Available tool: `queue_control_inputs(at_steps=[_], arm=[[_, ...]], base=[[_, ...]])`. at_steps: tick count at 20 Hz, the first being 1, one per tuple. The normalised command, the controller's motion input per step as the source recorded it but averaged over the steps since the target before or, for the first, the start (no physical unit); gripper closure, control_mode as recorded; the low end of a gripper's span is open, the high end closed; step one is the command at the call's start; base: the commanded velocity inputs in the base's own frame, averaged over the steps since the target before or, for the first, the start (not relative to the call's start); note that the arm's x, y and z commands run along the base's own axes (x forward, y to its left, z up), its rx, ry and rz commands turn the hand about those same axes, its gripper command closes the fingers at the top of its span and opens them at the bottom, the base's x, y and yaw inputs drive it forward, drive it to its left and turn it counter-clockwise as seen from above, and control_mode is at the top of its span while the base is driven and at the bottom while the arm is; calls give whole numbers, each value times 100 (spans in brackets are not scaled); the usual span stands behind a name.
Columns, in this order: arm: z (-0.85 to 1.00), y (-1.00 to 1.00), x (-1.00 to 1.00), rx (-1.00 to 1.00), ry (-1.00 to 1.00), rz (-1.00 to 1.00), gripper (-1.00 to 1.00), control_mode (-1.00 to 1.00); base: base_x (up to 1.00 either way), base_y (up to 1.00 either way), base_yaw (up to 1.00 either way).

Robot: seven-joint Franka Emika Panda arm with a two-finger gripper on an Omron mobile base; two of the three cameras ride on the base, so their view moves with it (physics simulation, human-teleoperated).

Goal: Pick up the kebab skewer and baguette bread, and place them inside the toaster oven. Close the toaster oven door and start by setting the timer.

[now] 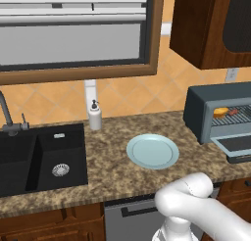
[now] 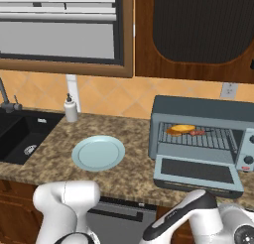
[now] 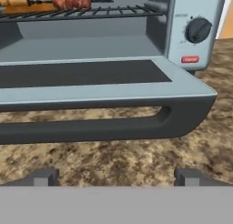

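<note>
Closest, in the hand view: gripper (image 3: pixel 116 177) low over the speckled brown granite counter (image 3: pixel 113 159), two dark fingertips (image 3: pixel 43 177) set wide apart, nothing between them. Just beyond, the toaster oven door (image 3: pixel 91 89) dropped open and lying flat, dark glass panel facing up, dark bar handle (image 3: pixel 104 127) along the near edge, hanging above the stone. Behind the door, the open toaster oven (image 3: pixel 191 18) with a wire rack; on the rack, the kebab skewer (image 3: pixel 70 1) with reddish chunks, lying right beside the golden baguette bread (image 3: pixel 27 8). On the oven's right front panel, a dark round knob (image 3: pixel 198 30) above a small red label.

From the base views: same granite counter, a pale blue plate (image 2: pixel 98 152) lying left of the oven and well apart from it. Further left, a black sink (image 1: pixel 41 159) sunk into the stone, grey faucet (image 1: pixel 7 115) at its back. Near the wall, a white soap dispenser (image 1: pixel 95 115). Behind, orange diamond-tiled backsplash (image 1: pixel 132 95), a wood-framed window (image 1: pixel 78 34) with blinds, a dark wooden cabinet (image 2: pixel 193 32) above the oven, and a wall outlet (image 2: pixel 228 91).
</note>
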Motion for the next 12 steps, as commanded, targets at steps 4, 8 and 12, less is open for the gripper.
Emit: queue_control_inputs(at_steps=[4,8,12], arm=[[-10,0,2,0,8,0,-100,-100],[-6,0,11,0,5,0,-100,-100],[-14,6,16,0,2,0,-100,-100]], base=[[0,0,0],[0,0,0],[0,0,0]])
